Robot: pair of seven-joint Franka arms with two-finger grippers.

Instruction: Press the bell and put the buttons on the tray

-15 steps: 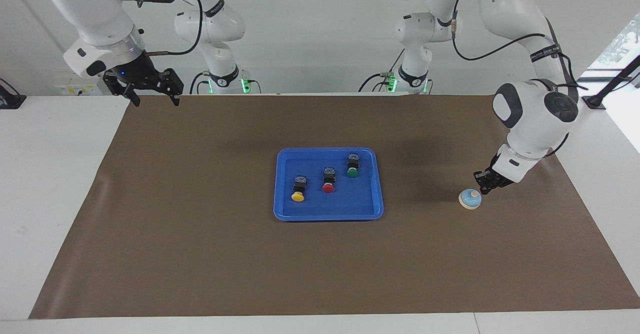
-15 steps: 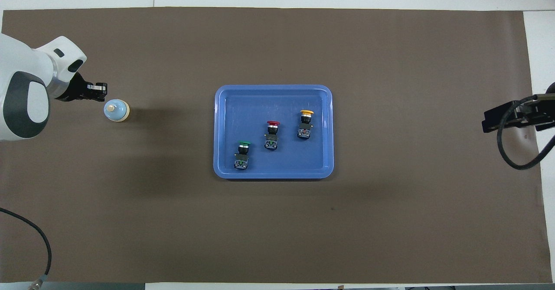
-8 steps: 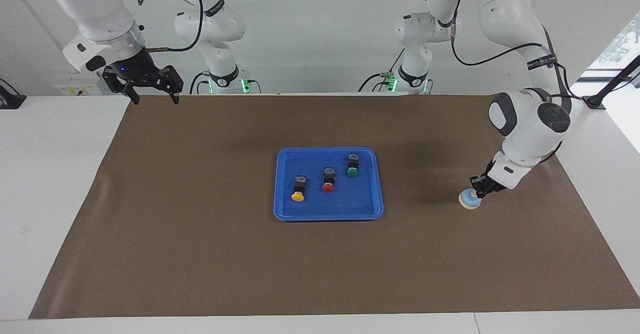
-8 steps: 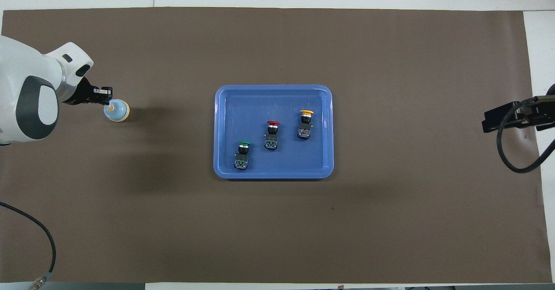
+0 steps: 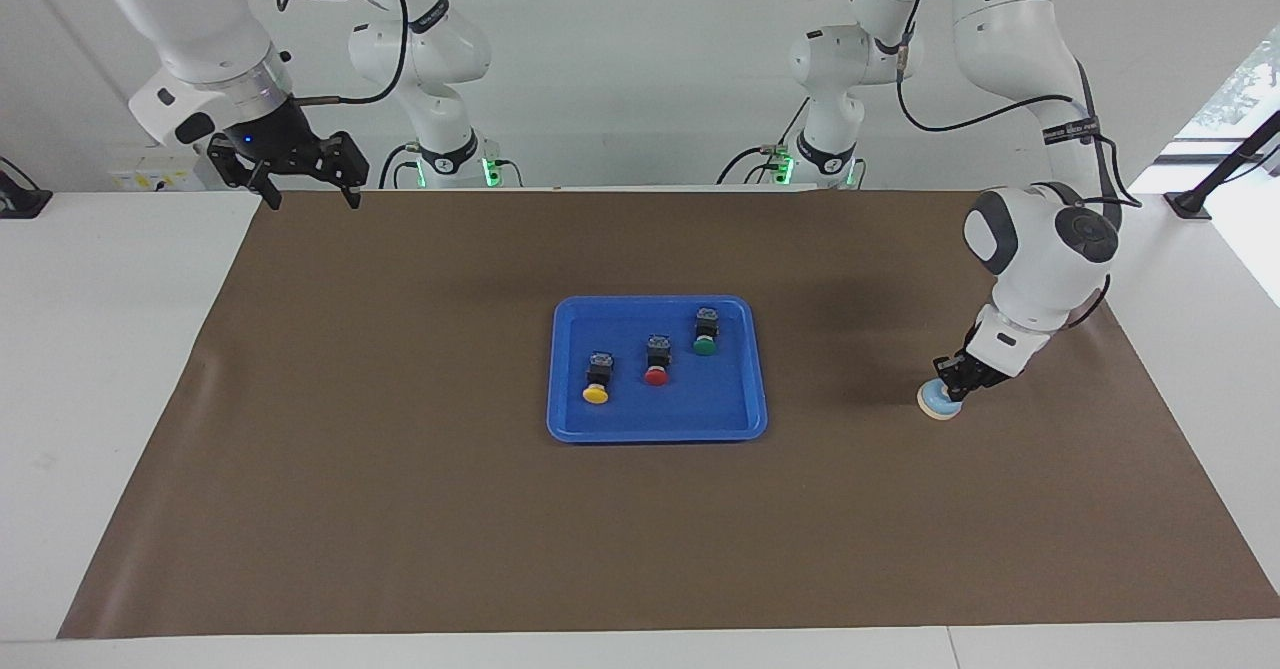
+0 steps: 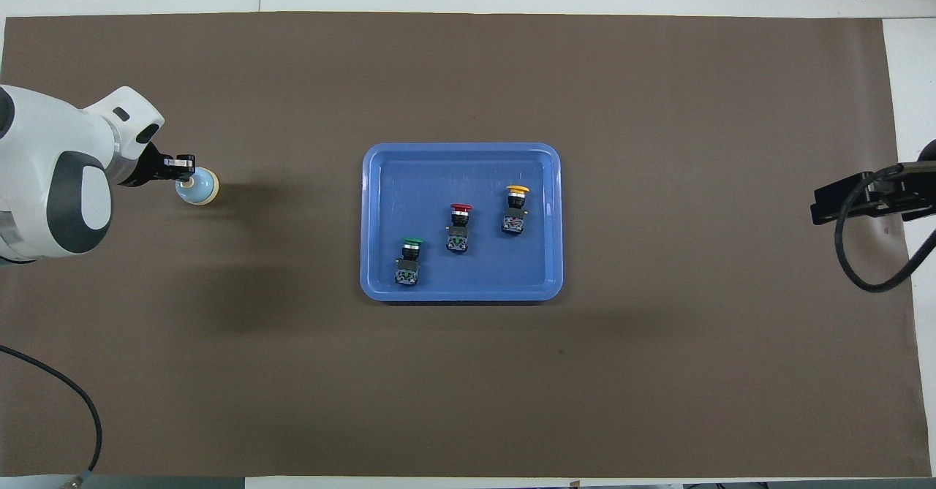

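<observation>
The table [image 5: 100,369] is white and carries a brown mat [image 5: 400,509] that covers most of its top, leaving white margins at both ends and along the edge farthest from the robots. Two items lie directly on the mat. The tray [image 5: 655,429], blue with a raised rim, sits at about the mat's centre. The bell [image 5: 935,404], light blue with a cream base, stands toward the left arm's end of the table, well apart from the tray and level with the tray's half farthest from the robots. In the overhead view, the tray [image 6: 461,293] and bell [image 6: 203,191] show the same spacing.
</observation>
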